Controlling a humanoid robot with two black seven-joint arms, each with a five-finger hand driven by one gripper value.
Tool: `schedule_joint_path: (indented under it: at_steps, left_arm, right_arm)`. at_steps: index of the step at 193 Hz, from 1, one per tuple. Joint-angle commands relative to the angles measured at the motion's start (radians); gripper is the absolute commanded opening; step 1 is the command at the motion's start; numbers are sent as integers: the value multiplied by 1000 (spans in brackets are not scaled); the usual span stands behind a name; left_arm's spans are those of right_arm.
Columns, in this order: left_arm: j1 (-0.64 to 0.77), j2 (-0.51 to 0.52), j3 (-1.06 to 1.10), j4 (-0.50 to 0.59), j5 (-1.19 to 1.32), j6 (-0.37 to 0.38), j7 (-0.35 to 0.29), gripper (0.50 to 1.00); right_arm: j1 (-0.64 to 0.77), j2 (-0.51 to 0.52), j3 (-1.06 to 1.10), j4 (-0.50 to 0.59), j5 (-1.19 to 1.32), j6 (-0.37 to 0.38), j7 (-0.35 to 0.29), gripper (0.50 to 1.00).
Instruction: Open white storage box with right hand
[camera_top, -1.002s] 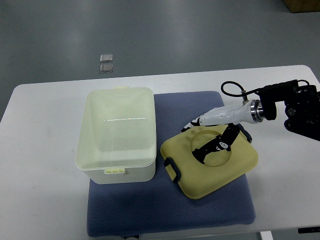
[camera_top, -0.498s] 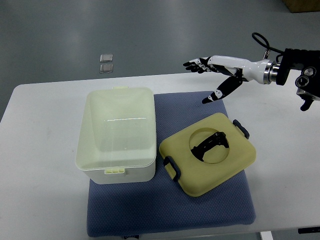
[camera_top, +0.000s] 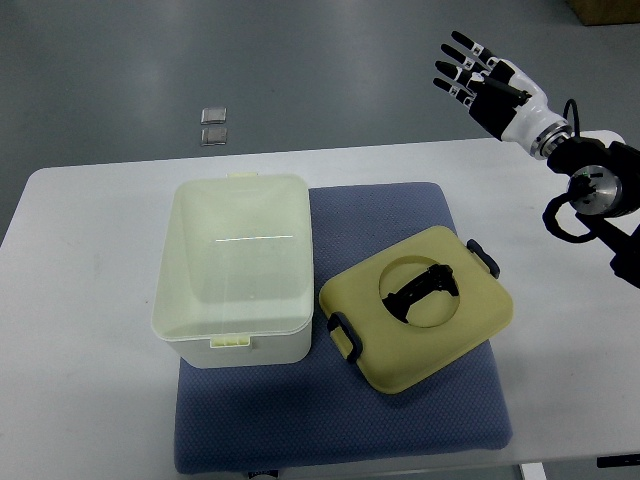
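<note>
Top view: white storage box (camera_top: 238, 268) stands open, its lid (camera_top: 418, 307) off and lying just right of it on the blue mat (camera_top: 400, 420).

Judging by how things lie, the opening looks done: the box shows its bare inside, and the yellowish lid rests flat beside the box with its black handle (camera_top: 423, 290) up and black clips midway along two opposite sides, tilted a little against the box's edges. Nothing seems left but for the arm to clear away. Right hand (camera_top: 488, 82) is up and well to the right of the box, beyond the table's far edge, fingers spread wide and holding nothing. Half a second ago it hung lower and nearer the lid; a second ago its fingers were down at the handle. Box and lid have not shifted since.
</note>
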Motion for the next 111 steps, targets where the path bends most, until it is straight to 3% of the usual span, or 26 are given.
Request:
schedule_joint_path:
  at_steps: [1, 53, 111]
  left_arm:
    - [0, 0, 1, 0, 0, 0, 0, 1000]
    - [0, 0, 1, 1, 0, 0, 0, 1000]
    - [0, 0, 4, 0, 0, 0, 0, 1000]
  right_arm:
    - [-31, 39, 9, -31, 115, -1, -1, 926]
    - [-79, 105, 41, -45, 203, 2, 12, 926]
    - [-85, 113, 64, -45, 201, 2, 12, 926]
